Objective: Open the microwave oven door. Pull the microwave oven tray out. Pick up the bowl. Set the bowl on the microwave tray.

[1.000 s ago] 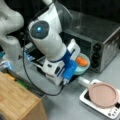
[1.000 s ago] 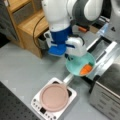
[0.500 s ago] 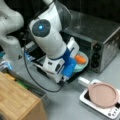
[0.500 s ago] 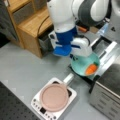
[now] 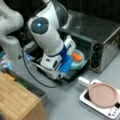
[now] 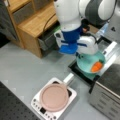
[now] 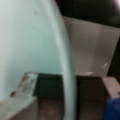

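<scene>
In a front view, a wooden cabinet [image 5: 18,98] filled the lower left, and a black cable [image 5: 35,76] looped from the arm down to the grey table [image 5: 67,105]. Right of it the microwave oven door [image 5: 46,68] lay folded down, largely covered by the arm's white and blue wrist. The gripper [image 5: 67,67] reached over the open door, clenched on the near rim of the bowl [image 5: 78,61]; the wrist view showed a finger [image 7: 22,87] pressed against the bowl's pale inner wall. The bowl, orange food inside, sat over the microwave oven tray [image 6: 112,53], at the mouth of the microwave oven [image 5: 100,37]; whether it touched the tray could not be told. At lower right, a pink frying pan [image 5: 103,94] rested on a small white appliance [image 5: 110,111], well apart from the gripper.
</scene>
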